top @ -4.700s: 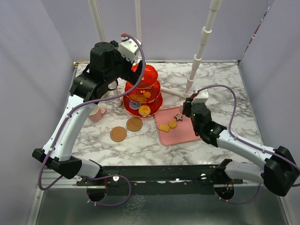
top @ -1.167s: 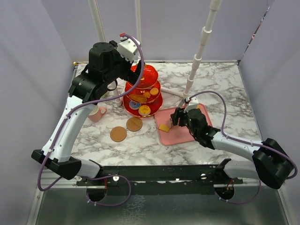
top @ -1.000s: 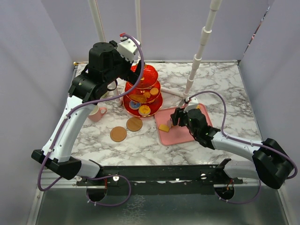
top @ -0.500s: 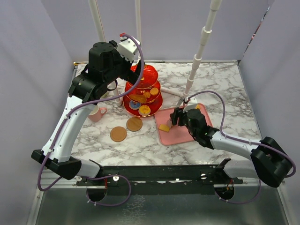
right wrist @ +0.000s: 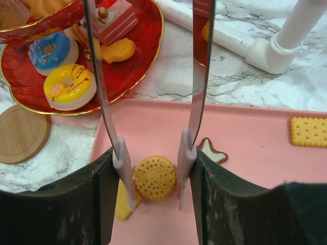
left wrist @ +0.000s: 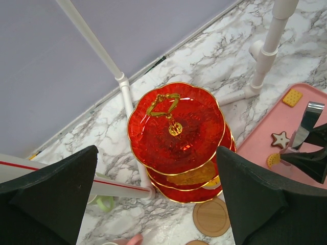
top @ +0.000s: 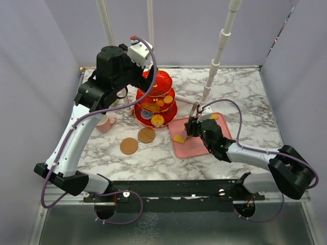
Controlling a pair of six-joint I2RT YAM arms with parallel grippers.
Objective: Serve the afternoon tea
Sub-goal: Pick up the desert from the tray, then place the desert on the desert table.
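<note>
On the pink tray [right wrist: 245, 214], the right gripper [right wrist: 156, 204] straddles the round cookie [right wrist: 155, 177], with a narrow gap on each side. A star cookie [right wrist: 215, 153] crowds one finger's outer face, a yellow piece [right wrist: 118, 204] the other. Beyond the tray's far edge, the red stand [right wrist: 127, 76] and its lowest tier, and a white pipe [right wrist: 286, 41], block the way. Toward the square cracker [right wrist: 308, 131] the tray lies open.

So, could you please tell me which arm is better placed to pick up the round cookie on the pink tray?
The right. Its open jaws are down at the pink tray, one on each side of the round cookie. The left arm hangs high above the red stand, off to the side of the tray.
</note>
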